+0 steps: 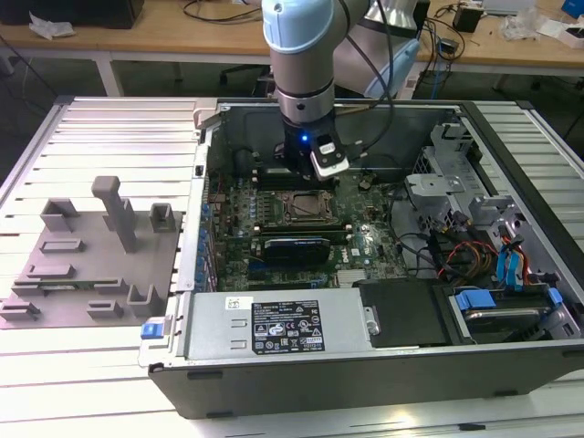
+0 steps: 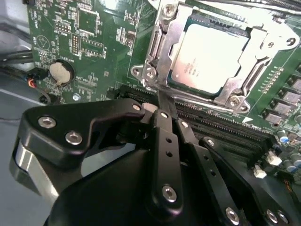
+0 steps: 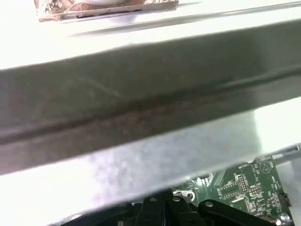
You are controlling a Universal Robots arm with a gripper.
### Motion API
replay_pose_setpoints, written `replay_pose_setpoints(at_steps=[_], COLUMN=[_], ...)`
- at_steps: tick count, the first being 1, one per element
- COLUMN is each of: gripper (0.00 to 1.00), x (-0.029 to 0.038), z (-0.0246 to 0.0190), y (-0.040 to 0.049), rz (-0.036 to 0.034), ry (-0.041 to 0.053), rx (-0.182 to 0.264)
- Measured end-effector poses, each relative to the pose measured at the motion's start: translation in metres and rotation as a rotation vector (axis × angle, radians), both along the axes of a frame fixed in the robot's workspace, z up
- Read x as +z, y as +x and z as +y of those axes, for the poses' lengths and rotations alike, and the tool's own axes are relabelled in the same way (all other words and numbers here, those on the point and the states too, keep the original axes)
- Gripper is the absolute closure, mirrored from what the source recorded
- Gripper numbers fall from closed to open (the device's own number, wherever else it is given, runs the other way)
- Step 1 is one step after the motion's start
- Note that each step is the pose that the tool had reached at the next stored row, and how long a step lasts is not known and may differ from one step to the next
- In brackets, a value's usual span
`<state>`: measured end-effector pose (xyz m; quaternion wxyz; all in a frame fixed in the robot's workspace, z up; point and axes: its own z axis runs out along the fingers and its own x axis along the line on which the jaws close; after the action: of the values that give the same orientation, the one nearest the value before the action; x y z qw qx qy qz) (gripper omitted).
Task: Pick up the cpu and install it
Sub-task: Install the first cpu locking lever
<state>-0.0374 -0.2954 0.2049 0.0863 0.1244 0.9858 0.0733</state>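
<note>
The cpu (image 2: 209,59), a flat square chip with a pale silvery top, lies inside the metal-framed socket (image 2: 160,42) on the green motherboard (image 2: 94,42). My gripper (image 2: 162,100) hangs just beside one edge of the socket. Its two thin black fingers are pressed together with nothing between them, and they do not touch the chip. In the exterior view the arm's wrist (image 1: 306,151) stands over the back of the open computer case, directly behind the socket (image 1: 306,208).
The case's grey wall (image 3: 141,108) runs close by the wrist. Black memory slots (image 2: 221,127) and a coin cell (image 2: 61,71) flank the socket. A power supply (image 1: 274,324) fills the case front, with drive bays and cables (image 1: 474,246) at the exterior view's right. A grey fixture tray (image 1: 91,265) sits outside.
</note>
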Motion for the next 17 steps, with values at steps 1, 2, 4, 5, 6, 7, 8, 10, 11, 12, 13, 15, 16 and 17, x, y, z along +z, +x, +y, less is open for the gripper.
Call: replay_pose_setpoints(at_steps=[1, 2, 4, 5, 6, 7, 8, 10, 11, 12, 13, 15, 16, 17], gripper=[0.89, 0.89, 0.89, 0.89, 0.89, 0.89, 0.89, 0.89, 0.89, 0.89, 0.89, 0.89, 0.89, 0.89], x=[0.0033, 0.0067, 0.0091, 0.0092, 0.0092, 0.0092, 0.0092, 0.0092, 0.0093, 0.0092, 0.0092, 0.0092, 0.0093, 0.0092], z=[0.0, 0.0, 0.0, 0.0, 0.0, -0.0001, 0.0, -0.0001, -0.0002, -0.0002, -0.0002, -0.0003, -0.0003, -0.0002], y=[0.0, 0.0, 0.0, 0.0, 0.0, 0.0, 0.0001, 0.0, 0.0, 0.0001, 0.0001, 0.0001, 0.0001, 0.0001], rz=[0.0, 0.0, 0.0032, 0.0146, 0.0223, 0.031, 0.0421, 0.0692, 0.0856, 0.0976, 0.1053, 0.1059, 0.106, 0.106], ry=[-0.0026, -0.0088, -0.0291, -0.0528, -0.0667, -0.0813, -0.0982, -0.1349, -0.1541, -0.1674, -0.1763, -0.1769, -0.1772, -0.1771], rx=[0.0, 0.0, 0.0, 0.0, 0.0, 0.0, 0.0, 0.001, 0.001, 0.001, 0.002, 0.002, 0.002, 0.002])
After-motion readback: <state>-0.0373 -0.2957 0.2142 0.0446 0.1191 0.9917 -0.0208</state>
